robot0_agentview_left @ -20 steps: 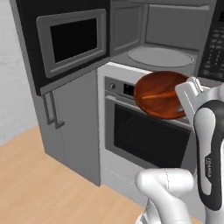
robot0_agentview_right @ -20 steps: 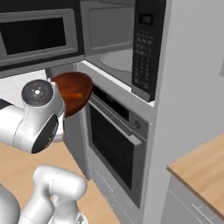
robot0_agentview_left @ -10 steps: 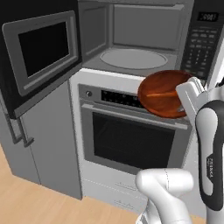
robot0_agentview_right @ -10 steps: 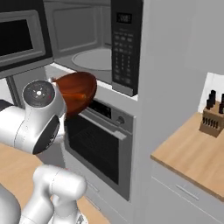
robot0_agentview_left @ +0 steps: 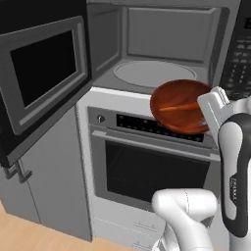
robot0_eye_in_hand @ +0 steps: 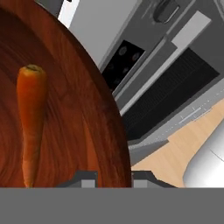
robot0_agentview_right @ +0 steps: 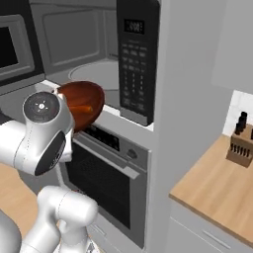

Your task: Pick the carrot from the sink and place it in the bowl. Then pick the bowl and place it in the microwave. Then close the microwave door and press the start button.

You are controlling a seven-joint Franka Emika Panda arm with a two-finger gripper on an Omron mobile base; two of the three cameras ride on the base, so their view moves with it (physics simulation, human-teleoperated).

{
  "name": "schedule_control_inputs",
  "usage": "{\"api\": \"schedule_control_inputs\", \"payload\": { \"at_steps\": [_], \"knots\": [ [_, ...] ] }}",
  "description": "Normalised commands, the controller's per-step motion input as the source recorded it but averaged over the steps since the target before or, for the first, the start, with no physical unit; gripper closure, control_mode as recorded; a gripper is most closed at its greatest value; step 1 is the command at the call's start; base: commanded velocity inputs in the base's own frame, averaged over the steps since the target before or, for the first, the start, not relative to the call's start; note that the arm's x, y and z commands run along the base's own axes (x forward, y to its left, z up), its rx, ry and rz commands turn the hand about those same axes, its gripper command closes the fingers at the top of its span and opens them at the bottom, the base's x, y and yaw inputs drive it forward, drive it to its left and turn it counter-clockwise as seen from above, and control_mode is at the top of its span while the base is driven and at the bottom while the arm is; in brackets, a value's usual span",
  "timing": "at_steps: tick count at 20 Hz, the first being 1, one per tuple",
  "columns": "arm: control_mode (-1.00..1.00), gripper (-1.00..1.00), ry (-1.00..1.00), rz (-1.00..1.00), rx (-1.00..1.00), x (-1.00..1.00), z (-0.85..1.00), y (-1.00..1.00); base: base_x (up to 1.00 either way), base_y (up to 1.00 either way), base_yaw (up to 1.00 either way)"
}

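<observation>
The dark reddish-brown wooden bowl [robot0_agentview_left: 169, 94] hangs tilted in front of the open microwave [robot0_agentview_left: 162, 34], just below its round glass turntable [robot0_agentview_left: 154, 73]. The orange carrot [robot0_agentview_left: 179, 106] lies inside the bowl. My gripper [robot0_agentview_left: 208, 121] is shut on the bowl's right rim. In the hand view the gripper [robot0_eye_in_hand: 114, 177] pinches the rim of the bowl [robot0_eye_in_hand: 74, 100], with the carrot [robot0_eye_in_hand: 30, 118] lying lengthwise on the wood. From the right, the bowl [robot0_agentview_right: 86, 94] shows beyond my arm. The microwave door [robot0_agentview_left: 44, 73] stands swung open to the left. The sink is out of view.
The oven [robot0_agentview_left: 147, 166] with its control strip sits directly under the microwave. The microwave's button panel [robot0_agentview_right: 136, 59] is to the right of the cavity. A wooden counter [robot0_agentview_right: 217, 188] with a knife block [robot0_agentview_right: 242, 143] lies far right.
The whole picture has shifted, so the camera has moved: the microwave and oven now sit closer and more central. The bowl stays held in the gripper at the same spot relative to the arm.
</observation>
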Motion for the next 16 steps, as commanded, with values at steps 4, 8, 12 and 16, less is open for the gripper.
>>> {"api": "schedule_control_inputs", "payload": {
  "at_steps": [4, 8, 12, 16],
  "knots": [
    [1.0, 1.0, 0.0, 0.0, 0.0, 0.0, 0.0, 0.0, 0.44, 0.04, 0.23],
    [1.0, 1.0, 0.0, 0.0, 0.0, 0.0, 0.0, 0.0, -0.12, 0.21, 0.29],
    [1.0, 1.0, 0.0, 0.0, 0.0, 0.0, 0.0, 0.0, 0.08, 0.46, 0.32],
    [1.0, 1.0, 0.0, 0.0, 0.0, 0.0, 0.0, 0.0, 0.13, 0.05, 0.23]
  ]
}}
